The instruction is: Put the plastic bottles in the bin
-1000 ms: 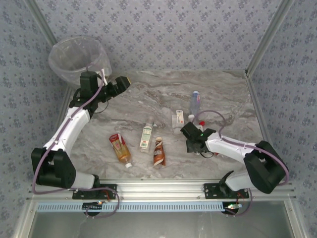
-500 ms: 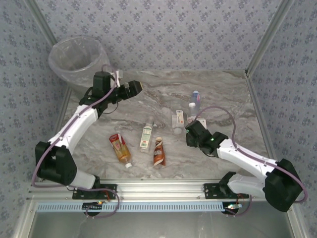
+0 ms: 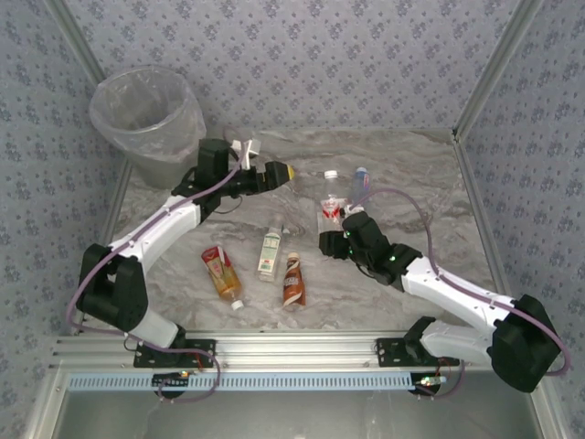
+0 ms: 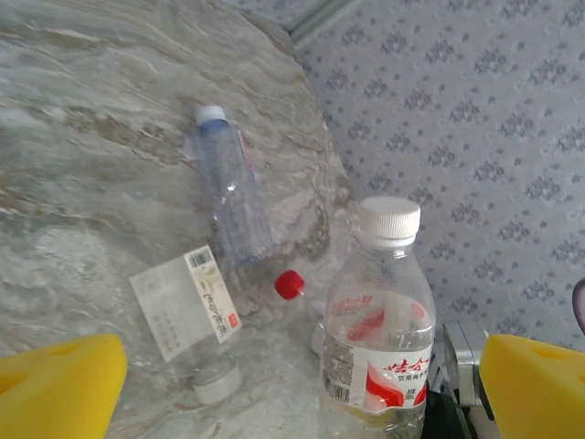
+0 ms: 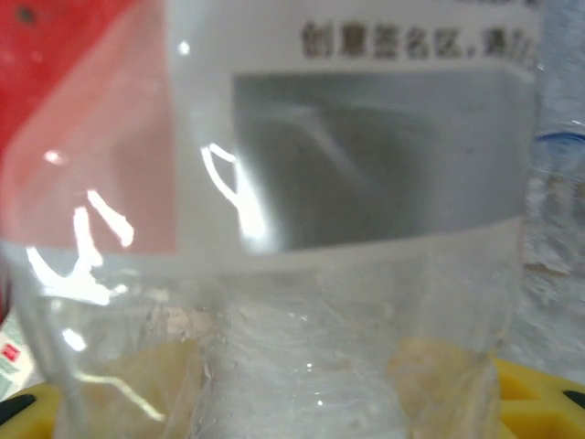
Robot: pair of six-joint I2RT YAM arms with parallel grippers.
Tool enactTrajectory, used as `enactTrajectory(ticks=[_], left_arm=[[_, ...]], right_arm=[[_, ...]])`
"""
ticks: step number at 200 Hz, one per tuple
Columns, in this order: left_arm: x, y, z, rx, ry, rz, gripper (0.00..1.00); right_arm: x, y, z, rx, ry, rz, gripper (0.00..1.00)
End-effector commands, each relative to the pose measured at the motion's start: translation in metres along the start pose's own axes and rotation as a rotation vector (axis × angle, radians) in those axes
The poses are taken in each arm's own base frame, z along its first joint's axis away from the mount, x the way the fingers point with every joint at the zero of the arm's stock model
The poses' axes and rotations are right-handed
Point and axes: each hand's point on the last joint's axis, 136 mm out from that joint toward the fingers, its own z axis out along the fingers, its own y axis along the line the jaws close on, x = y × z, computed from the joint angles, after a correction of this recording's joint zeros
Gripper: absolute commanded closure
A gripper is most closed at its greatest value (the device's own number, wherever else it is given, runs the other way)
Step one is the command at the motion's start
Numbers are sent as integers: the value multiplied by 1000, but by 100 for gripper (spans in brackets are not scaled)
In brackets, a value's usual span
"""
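The right hand [image 3: 329,236] is clamped on the base of a clear plastic bottle with a white cap and a red-and-white label [image 3: 330,207] and holds it upright over the marble-patterned worktop [image 3: 411,174]. The label carries red Chinese characters and, in the right wrist view, a line of dark Chinese print. The left hand [image 3: 283,171] gapes wide and empty, pointing at that bottle.

Behind the held bottle lie a clear bluish white-capped bottle [image 4: 230,197], a small red-capped bottle [image 4: 290,284] and a flat clear bottle with a white barcoded label [image 4: 186,305]. Nearer the arms lie a green-and-white labelled bottle [image 3: 270,250], a brown-and-white bottle [image 3: 292,279] and an amber bottle [image 3: 222,273]. The bag-lined translucent grey bin [image 3: 160,155] stands at the far left corner.

Half a second earlier the left hand was nearer the bin and the right hand a little further right.
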Motion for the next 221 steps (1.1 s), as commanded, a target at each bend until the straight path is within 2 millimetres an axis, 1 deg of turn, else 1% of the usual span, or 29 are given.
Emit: enactTrajectory(ticks=[1, 23, 51, 91, 133, 151, 172, 187, 194, 203, 221], left_arm=[[-2, -12, 11, 57, 21, 9, 1], [-1, -18, 16, 98, 30, 3, 1], [3, -30, 18, 150, 61, 29, 1], [10, -31, 23, 130, 95, 50, 1], [10, -31, 26, 137, 102, 40, 1], [5, -28, 26, 116, 80, 31, 1], [-11, -28, 22, 94, 30, 37, 1], [-19, -30, 23, 74, 27, 70, 3], [-23, -30, 24, 60, 24, 90, 4], [-28, -26, 25, 28, 15, 101, 6], [-34, -18, 26, -25, 2, 113, 13]], right_arm=[[-26, 33, -4, -129, -61, -20, 41], [-33, 48, -3, -191, -69, -53, 41], [-39, 57, 2, -219, -71, -57, 41], [-46, 71, 8, -268, -78, -69, 40], [-51, 84, 10, -319, -88, -78, 40], [-51, 86, 10, -328, -84, -87, 39], [-47, 87, 12, -323, -68, -102, 39], [-43, 89, 13, -337, -44, -116, 39], [-41, 91, 14, -343, -31, -125, 39], [-39, 94, 15, -348, -19, -135, 39], [-36, 96, 16, -348, -11, -146, 39]])
